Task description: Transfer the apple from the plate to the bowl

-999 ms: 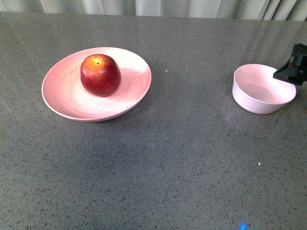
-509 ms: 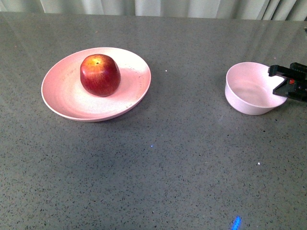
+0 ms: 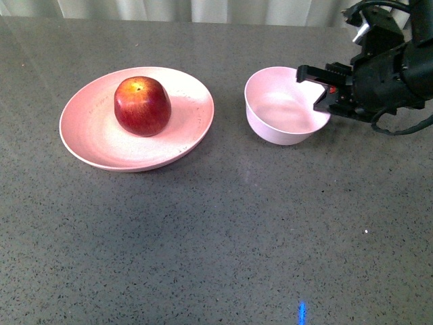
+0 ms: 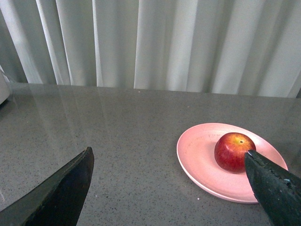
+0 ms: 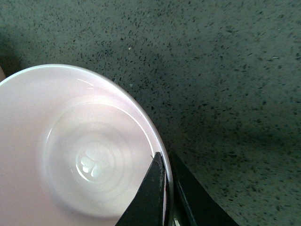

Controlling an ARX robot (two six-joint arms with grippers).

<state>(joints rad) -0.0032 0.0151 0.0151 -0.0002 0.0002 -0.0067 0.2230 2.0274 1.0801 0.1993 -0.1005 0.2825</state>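
The dark red apple rests on the wide pink plate at the left of the table. Just to the plate's right stands the small pale bowl, empty. My right gripper is shut on the bowl's right rim, one finger inside and one outside; the right wrist view shows the rim pinched by the gripper over the bowl. The left wrist view shows the apple on the plate beyond my open left gripper, which holds nothing. The left arm is not in the front view.
The table is a grey speckled surface. Pale curtains hang behind its far edge. The right arm's black body and cables fill the upper right of the front view.
My right gripper has carried the bowl leftwards across the table, from the far right to just beside the plate. The apple and plate have not moved.
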